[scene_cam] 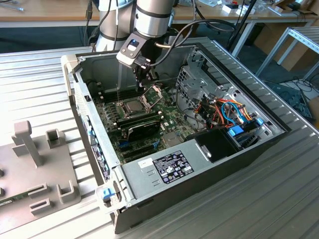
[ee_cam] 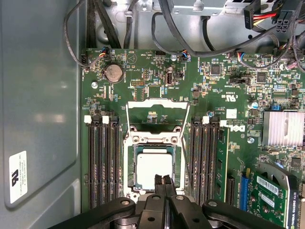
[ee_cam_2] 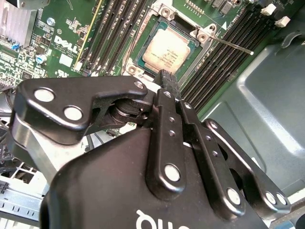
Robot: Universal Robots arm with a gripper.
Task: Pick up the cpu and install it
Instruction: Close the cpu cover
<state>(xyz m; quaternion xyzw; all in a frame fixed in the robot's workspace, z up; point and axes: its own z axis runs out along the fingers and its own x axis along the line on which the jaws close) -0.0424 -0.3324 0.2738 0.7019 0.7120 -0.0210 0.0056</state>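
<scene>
Already the cpu (ee_cam: pixel 155 164) lies in the open socket (ee_cam: pixel 128 167) just below your pincer (ee_cam: pixel 165 178), fingers closed together, gripping nothing. If pressing it home, I'd go straight down, centred, lightly.

Free space over the cpu (ee_cam: pixel 153 162), between memory slots (ee_cam: pixel 102 162); raised socket frame (ee_cam: pixel 155 101) alongside.

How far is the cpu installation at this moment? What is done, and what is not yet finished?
Done: the cpu lies flat in its socket on the motherboard. In hand: nothing; the tool is shut and empty, right over the cpu's edge, and I cannot tell if it touches. Left: the hinged socket frame stands open and its lever sticks out free, so the chip is not yet locked in.
</scene>
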